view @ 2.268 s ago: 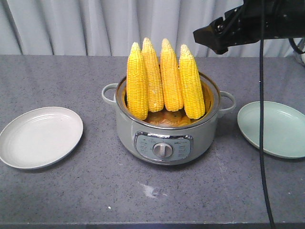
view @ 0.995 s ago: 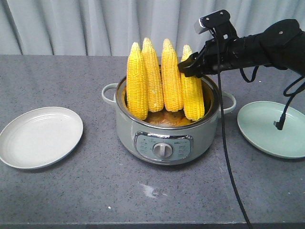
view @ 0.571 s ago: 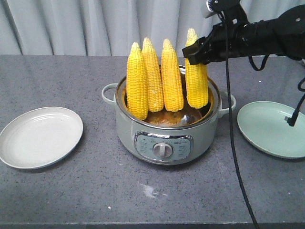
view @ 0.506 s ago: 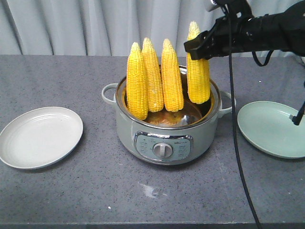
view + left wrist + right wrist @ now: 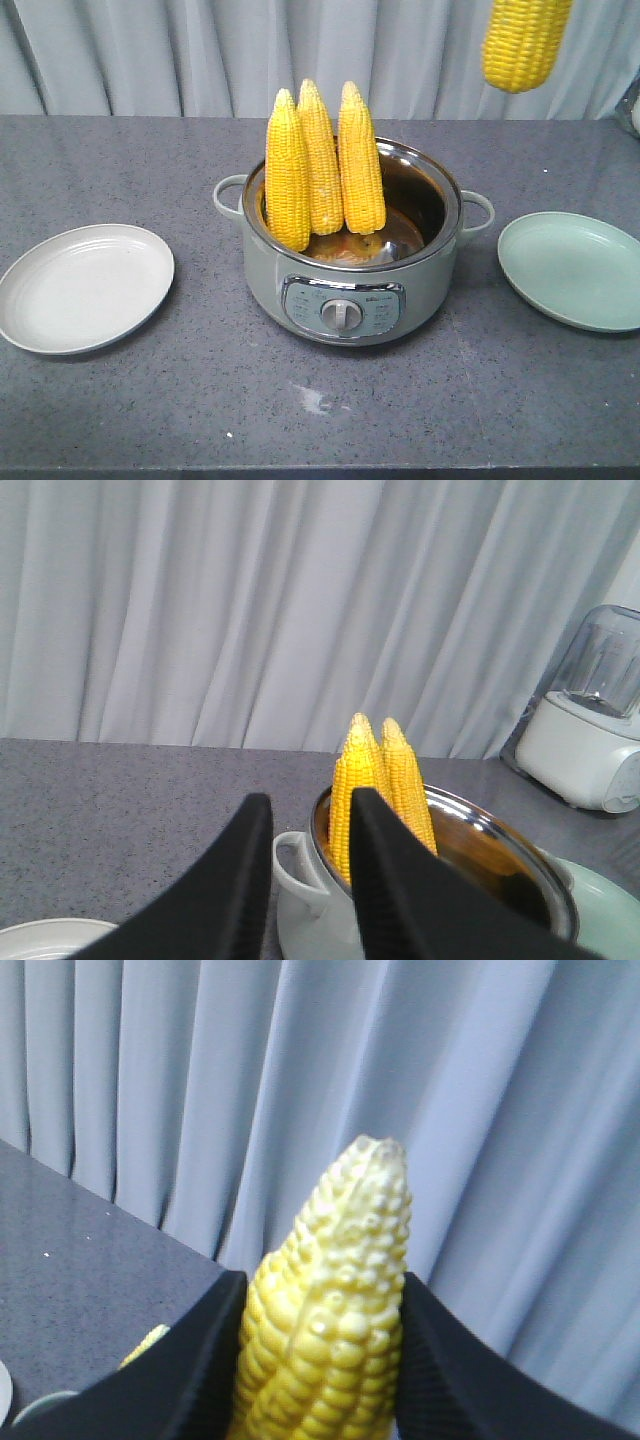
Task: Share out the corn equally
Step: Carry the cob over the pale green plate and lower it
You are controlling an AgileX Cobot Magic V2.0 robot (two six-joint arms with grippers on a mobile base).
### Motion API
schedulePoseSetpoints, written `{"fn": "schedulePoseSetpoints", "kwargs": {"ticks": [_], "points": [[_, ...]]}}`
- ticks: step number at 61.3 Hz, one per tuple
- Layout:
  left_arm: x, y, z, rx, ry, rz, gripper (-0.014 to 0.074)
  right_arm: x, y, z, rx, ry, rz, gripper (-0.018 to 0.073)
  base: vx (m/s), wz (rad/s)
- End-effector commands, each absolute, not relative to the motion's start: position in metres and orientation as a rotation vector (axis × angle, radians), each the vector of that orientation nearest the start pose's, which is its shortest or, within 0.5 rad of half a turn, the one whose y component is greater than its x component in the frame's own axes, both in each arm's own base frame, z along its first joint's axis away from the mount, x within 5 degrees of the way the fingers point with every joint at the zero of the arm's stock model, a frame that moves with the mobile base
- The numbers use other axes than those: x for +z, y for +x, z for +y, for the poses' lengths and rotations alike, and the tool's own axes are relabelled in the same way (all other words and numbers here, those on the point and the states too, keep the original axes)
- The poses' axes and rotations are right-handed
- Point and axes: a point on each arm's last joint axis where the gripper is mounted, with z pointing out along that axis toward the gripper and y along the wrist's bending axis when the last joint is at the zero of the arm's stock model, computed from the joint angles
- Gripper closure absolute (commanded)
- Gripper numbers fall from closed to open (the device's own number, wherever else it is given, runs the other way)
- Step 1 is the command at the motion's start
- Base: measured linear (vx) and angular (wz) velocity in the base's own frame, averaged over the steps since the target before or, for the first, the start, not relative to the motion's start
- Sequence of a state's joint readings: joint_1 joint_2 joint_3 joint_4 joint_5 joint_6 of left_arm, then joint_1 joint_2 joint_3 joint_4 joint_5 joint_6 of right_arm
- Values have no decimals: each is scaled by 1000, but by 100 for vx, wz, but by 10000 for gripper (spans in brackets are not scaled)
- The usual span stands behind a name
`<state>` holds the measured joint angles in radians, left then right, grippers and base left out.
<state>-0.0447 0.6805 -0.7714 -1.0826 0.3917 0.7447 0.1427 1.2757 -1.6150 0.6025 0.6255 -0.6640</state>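
- Grey speckled surface (image 5: 200, 420) with a pale curtain (image 5: 150, 50) behind. A pot (image 5: 345, 290) sits mid-surface, a white plate (image 5: 85, 285) to its left and a green plate (image 5: 575, 270) to its right.
- Change: half a second ago the rightmost cob hung just above the pot rim. Now the lifted cob (image 5: 527, 40) is at the top edge of the front view, well clear of the pot and over toward the green plate. The arm has gone out of that view.
- Three cobs (image 5: 322, 165) stand upright in the pot as before, bunched on its left side. Neither plate holds any corn.
- Meaning: one of four is out and none is placed. An equal split likely means two per plate, and the green plate looks like the first drop.
- Right wrist view adds the grasp: the right pincer (image 5: 325, 1360) is clamped on the lifted cob, a black finger on each side, tip up.
- Left wrist view adds the left pincer (image 5: 310, 880): narrow gap, holding nothing, off to one side of the pot. It also catches a blender (image 5: 590, 720) at the far end.
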Motion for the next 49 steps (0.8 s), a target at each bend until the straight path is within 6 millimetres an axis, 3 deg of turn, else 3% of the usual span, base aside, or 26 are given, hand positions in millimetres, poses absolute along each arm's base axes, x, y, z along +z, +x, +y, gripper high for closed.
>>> {"fn": "schedulePoseSetpoints", "kwargs": {"ticks": [1, 9, 17, 37, 49], "points": [[409, 131, -34, -551, 26, 1552, 395, 540, 225, 50, 160, -392, 1585, 564, 0, 0], [409, 131, -34, -551, 26, 1552, 395, 531, 219, 28, -57, -263, 1743, 564, 0, 0], [409, 131, -34, -551, 26, 1552, 395, 517, 232, 12, -235, -139, 1869, 564, 0, 0], [409, 131, -34, -551, 26, 1552, 395, 442, 312, 15, -340, -182, 2225, 564, 0, 0], [409, 131, -35, -556, 32, 1556, 395, 394, 352, -21, -261, -54, 2395, 564, 0, 0]]}}
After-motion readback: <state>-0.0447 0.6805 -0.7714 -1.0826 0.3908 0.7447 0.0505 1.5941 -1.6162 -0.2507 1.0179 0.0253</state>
